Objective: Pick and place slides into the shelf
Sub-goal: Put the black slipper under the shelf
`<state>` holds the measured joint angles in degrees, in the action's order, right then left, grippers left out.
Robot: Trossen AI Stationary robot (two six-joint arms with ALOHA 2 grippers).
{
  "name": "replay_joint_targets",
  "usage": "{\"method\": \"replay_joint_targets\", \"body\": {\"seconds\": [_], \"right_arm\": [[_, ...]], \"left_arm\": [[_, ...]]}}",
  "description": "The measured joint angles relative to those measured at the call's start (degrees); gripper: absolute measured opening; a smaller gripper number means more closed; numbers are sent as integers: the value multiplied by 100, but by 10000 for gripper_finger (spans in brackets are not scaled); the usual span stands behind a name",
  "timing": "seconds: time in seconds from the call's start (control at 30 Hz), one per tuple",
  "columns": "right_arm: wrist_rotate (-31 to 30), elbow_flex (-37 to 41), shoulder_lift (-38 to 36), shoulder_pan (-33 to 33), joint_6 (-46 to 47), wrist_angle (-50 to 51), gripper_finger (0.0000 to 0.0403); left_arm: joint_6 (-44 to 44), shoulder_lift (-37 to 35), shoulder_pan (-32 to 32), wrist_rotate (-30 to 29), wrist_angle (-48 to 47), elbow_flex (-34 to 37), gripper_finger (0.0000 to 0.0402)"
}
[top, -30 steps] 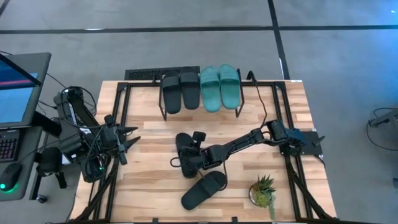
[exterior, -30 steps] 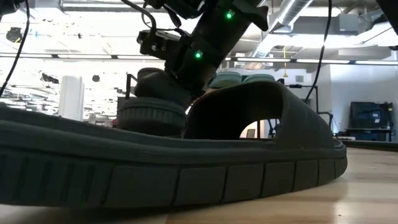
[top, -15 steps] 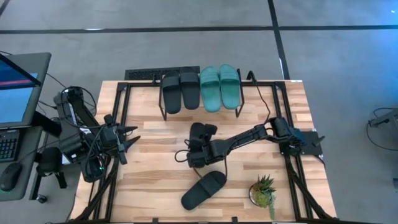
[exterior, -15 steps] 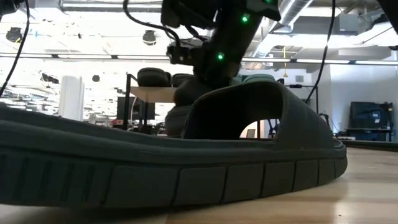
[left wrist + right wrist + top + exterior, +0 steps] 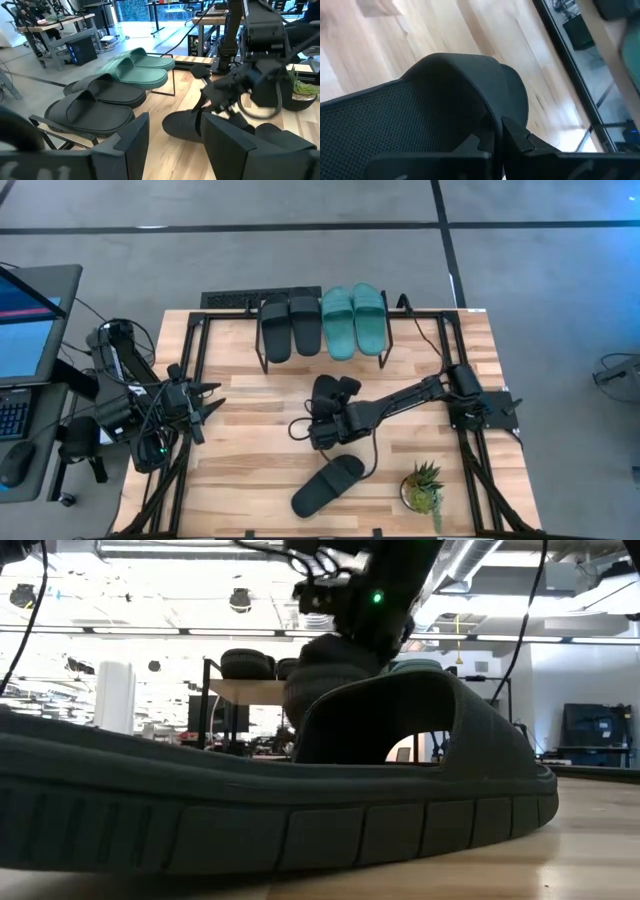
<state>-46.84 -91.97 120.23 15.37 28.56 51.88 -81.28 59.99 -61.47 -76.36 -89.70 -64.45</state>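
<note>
The low shelf (image 5: 263,356) stands at the table's far edge and carries two black slides (image 5: 289,326) and two teal slides (image 5: 352,319), lying sole down. My right gripper (image 5: 322,420) hovers mid-table, shut on another black slide (image 5: 328,393), which is lifted in front of the shelf. A last black slide (image 5: 328,485) lies sole down near the front edge and fills the low view (image 5: 260,810). My left gripper (image 5: 210,402) waits open at the table's left side. My right gripper pinches the black slide between its two fingers (image 5: 520,140) at the strap's edge (image 5: 492,117). It comes from the table's near right, slanting down. The slide (image 5: 335,675) hangs clear of the table below the gripper, one end pointing at the shelf.
A small potted plant (image 5: 424,486) stands at the near right corner. A monitor (image 5: 25,320) sits off the table's left side. Black frame rails (image 5: 190,370) run along both table sides. Bare wood lies between the shelf and the held slide.
My right gripper has carried the black slide up and toward the far edge, closer to the shelf, and a little to the right. The slide has turned only slightly, and its length still points roughly at the shelf. The near slide and my left arm have stayed put.
</note>
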Motion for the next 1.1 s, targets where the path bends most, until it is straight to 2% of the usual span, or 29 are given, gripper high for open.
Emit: {"method": "replay_joint_targets", "body": {"seconds": [0.17,0.3,0.47,0.73,0.9,1.1], "right_arm": [[108,487,-503,19,105,-4,3],[433,1110,-910,31,128,-330,3],[611,1850,-1179,14,-63,-1300,3],[710,2106,-1190,-312,-659,-1534,3],[1186,2294,-1190,-504,-1129,-2088,3],[1255,2298,-1194,-703,-1377,-2079,3]], "left_arm": [[3,0,0,-46,1,0,168],[5,0,0,-71,1,0,168],[9,0,0,-170,3,0,168],[-31,0,0,-263,25,0,168],[-110,0,0,-267,66,0,168],[-193,0,0,-264,71,0,168]]}}
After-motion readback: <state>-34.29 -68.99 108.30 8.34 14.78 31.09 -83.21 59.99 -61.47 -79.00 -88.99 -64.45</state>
